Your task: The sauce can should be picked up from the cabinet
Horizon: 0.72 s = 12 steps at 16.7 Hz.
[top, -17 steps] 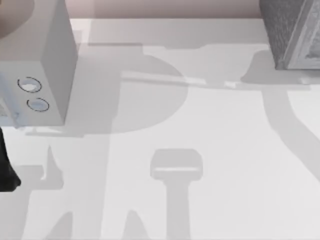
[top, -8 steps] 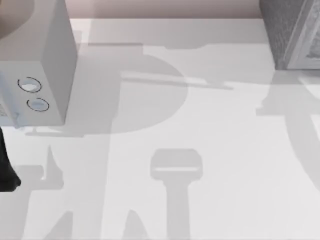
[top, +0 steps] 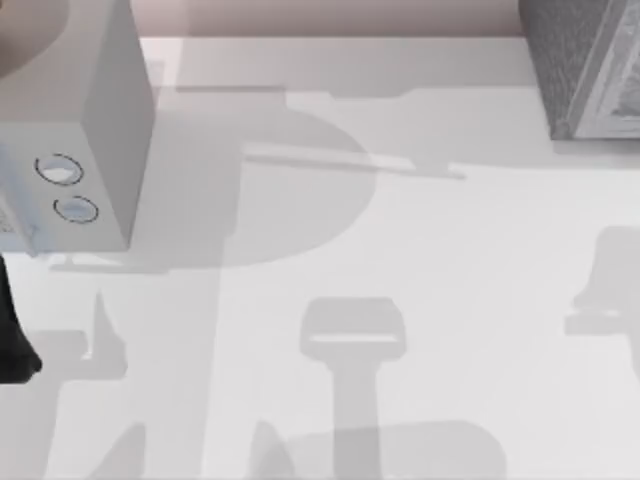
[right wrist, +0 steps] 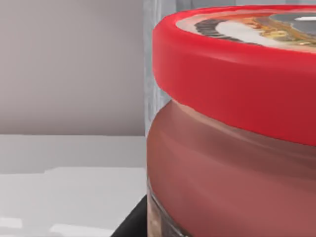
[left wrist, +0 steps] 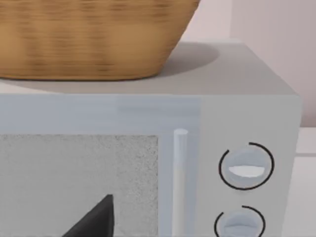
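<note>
The sauce can (right wrist: 232, 138) sits very close in the right wrist view, with its red rim and printed pale top showing and its body raised above the white table. A dark finger (right wrist: 131, 223) of my right gripper lies against the can's lower side, so the gripper is shut on it. The cabinet (top: 580, 60), dark grey and speckled with a lighter framed front, stands at the back right of the top view. My left arm (top: 12, 340) is parked at the left edge. One of its dark fingertips (left wrist: 94, 222) points at the pale box.
A pale box with two ringed dials (top: 70, 120) stands at the back left. In the left wrist view it (left wrist: 247, 113) carries a wicker basket (left wrist: 89, 39) on top. Arm shadows lie across the white table (top: 420, 250).
The right arm's shadow slid from in front of the cabinet toward the table's right front. A broad round shadow appeared at the front edge. The left arm stayed still.
</note>
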Tool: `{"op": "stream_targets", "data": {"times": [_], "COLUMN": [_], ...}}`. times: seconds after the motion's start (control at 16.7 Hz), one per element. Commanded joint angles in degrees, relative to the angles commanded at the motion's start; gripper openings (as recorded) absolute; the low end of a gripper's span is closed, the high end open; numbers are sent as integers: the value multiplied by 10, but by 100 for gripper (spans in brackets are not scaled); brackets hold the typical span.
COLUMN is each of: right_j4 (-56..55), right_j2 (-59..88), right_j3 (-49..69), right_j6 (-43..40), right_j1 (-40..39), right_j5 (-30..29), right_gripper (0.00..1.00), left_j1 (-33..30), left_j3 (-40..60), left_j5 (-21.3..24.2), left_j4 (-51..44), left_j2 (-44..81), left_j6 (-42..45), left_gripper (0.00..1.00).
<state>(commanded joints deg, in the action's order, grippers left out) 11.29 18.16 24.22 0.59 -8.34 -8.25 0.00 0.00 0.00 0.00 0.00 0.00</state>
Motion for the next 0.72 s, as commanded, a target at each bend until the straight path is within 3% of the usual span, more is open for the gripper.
{"op": "stream_targets", "data": {"times": [0.36, 0.72], "right_j4": [-100, -113], "right_j2": [-159, -182], "right_j3": [-216, -242], "right_j6": [-5, -6], "right_j1": [73, 83], "right_j5": [72, 82], "right_gripper": [0, 0], "left_j1": [0, 0], "left_j3": [0, 0], "left_j5": [0, 0], "left_j4": [0, 0], "left_j2": [0, 0], "left_j6": [0, 0], "left_gripper": [100, 100]}}
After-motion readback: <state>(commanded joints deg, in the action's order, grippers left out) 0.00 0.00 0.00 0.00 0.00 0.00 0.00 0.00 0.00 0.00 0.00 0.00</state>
